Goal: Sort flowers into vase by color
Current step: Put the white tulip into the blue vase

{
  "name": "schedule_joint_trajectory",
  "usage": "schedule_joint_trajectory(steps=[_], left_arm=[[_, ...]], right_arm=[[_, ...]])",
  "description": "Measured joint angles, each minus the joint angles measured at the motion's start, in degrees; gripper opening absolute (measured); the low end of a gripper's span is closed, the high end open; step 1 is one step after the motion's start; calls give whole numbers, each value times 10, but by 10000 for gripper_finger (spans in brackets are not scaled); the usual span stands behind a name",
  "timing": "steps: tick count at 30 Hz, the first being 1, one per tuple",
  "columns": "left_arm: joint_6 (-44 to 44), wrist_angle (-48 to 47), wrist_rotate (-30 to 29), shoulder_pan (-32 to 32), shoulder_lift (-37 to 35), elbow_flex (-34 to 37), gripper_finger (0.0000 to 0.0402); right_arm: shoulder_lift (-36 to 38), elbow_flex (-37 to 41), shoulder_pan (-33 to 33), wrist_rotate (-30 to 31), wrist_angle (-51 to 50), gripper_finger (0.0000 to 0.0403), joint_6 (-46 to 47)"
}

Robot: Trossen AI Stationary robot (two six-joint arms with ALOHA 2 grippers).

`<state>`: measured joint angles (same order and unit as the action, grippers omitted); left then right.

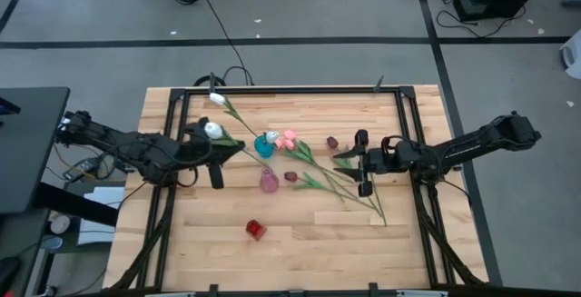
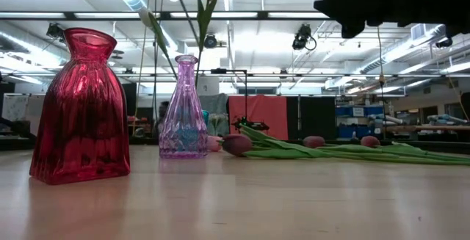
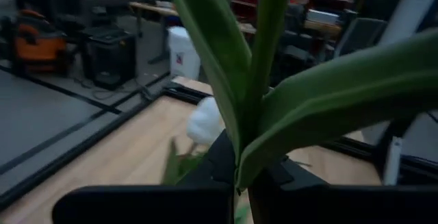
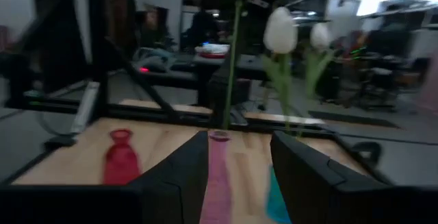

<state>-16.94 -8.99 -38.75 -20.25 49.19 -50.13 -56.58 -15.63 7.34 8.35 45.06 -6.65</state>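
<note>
The worktop (image 1: 300, 242) is made of light wooden planks and has a black metal frame (image 1: 290, 89) along its edges. Around it the floor (image 1: 300, 6) is grey with dark tape lines, and black cables lie on it. In the low view the room behind shows long ceiling lights, a red panel and benches far away.

There are three vases. The red vase (image 1: 255, 230) stands alone near the front edge. The pink vase (image 1: 270, 181) stands in the middle, and the blue vase (image 1: 264, 145) just behind it. The blue vase holds white tulips (image 1: 216, 100) whose stems lean toward the left arm; I count two white heads, maybe three. Pink tulips lie just beside the blue vase. The dark maroon tulips (image 1: 290, 176) lie on the wood between the pink vase and the right arm; three heads can be seen in the low view, and their green stems cross each other, so I cannot count them exactly.

The left claw (image 1: 216, 151) is pressed together on the green stem of a white tulip, beside the blue vase. The right claw (image 1: 362, 163) is partly open and holds nothing, over the ends of the lying stems
</note>
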Motion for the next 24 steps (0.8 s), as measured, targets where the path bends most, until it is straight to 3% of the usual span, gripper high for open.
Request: schedule_joint_trajectory(steps=[3, 10, 17, 24], left_arm=[[17, -5, -32, 0, -9, 0, 20], [23, -55, -126, 10, -11, 0, 20], [14, -60, -145, 45, 41, 0, 20], [17, -56, -156, 82, 74, 1, 20]], right_arm=[[3, 0, -12, 8, 9, 168, -9], [3, 0, -64, -39, -13, 168, -2], [-5, 0, -125, -86, -27, 168, 22], [-14, 0, -143, -114, -27, 168, 27]])
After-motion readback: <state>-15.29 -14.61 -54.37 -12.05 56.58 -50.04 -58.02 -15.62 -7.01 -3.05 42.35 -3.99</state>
